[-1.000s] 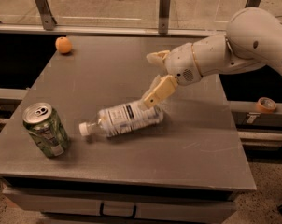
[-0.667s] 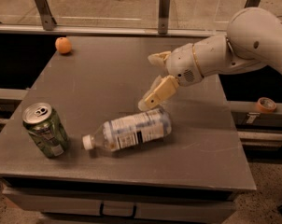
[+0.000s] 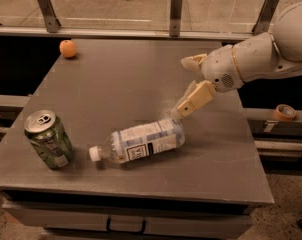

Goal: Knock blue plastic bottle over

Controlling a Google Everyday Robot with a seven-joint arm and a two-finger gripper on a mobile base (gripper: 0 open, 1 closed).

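The blue plastic bottle [image 3: 141, 141] lies on its side on the grey table [image 3: 141, 79], near the front. Its white cap points left toward the can and its blue-and-white label faces up. My gripper [image 3: 179, 88] is above the table, just up and to the right of the bottle's base. Its two beige fingers are spread apart and hold nothing. The lower fingertip [image 3: 177, 113] is right at the bottle's base end; I cannot tell if it touches.
A green soda can [image 3: 48, 139] stands upright at the front left, a short gap from the bottle's cap. An orange [image 3: 68, 48] sits at the back left corner. A tape roll [image 3: 284, 112] lies on a ledge to the right. A railing runs behind the table.
The lying bottle has rolled toward the table's front and a little right. My gripper has drawn slightly to the right.
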